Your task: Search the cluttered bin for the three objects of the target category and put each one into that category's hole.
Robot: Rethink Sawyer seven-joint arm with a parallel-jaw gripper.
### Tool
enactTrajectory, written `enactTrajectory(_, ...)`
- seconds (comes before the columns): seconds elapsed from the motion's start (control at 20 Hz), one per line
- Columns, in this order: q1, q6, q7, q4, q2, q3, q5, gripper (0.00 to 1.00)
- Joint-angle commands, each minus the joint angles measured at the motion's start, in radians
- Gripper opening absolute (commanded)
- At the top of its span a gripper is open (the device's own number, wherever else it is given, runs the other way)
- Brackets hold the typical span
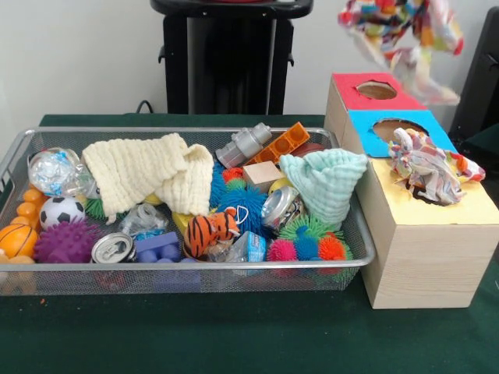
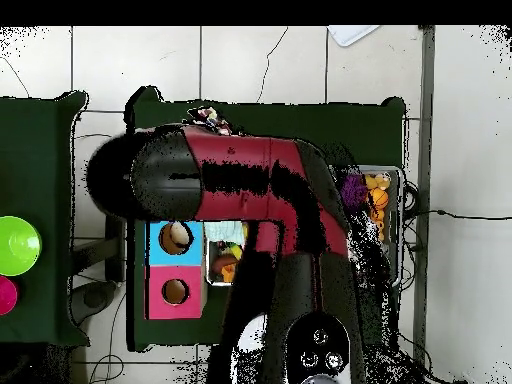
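A multicoloured patchwork cloth (image 1: 401, 35) hangs in the air at the top right of the front view, above the wooden box and reaching the picture's top edge. A second multicoloured cloth (image 1: 427, 167) lies bunched over the hole in the box's yellow top (image 1: 468, 206). The holes in the red top (image 1: 376, 90) and blue top (image 1: 394, 125) stand uncovered. In the wire bin lie a cream cloth (image 1: 148, 171) and a mint cloth (image 1: 326, 183). From overhead the red and black arm (image 2: 250, 180) covers the bin and the yellow top, with a scrap of cloth (image 2: 208, 118) showing past it. The gripper itself is hidden.
The wire bin (image 1: 195, 265) holds a soccer ball (image 1: 61, 210), a purple spiky ball (image 1: 66, 243), a tiger toy (image 1: 210, 231), a can (image 1: 113, 248), an orange brick (image 1: 281, 144) and a silver bottle (image 1: 243, 144). The box stands against the bin's right side.
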State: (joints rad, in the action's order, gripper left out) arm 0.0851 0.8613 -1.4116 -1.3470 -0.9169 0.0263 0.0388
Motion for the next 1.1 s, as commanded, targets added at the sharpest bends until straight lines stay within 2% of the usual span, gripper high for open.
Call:
enactTrajectory(0.05,-0.031,0.161,-0.150,-0.063,-0.054,-0.001,-0.004,0.00)
enactTrajectory(0.6,-0.071,-0.006,-0.212,-0.263,-0.091,-0.034,-0.034,0.00)
enactTrajectory(1.1,-0.046,-0.165,-0.179,-0.365,-0.067,-0.015,-0.042,0.00)
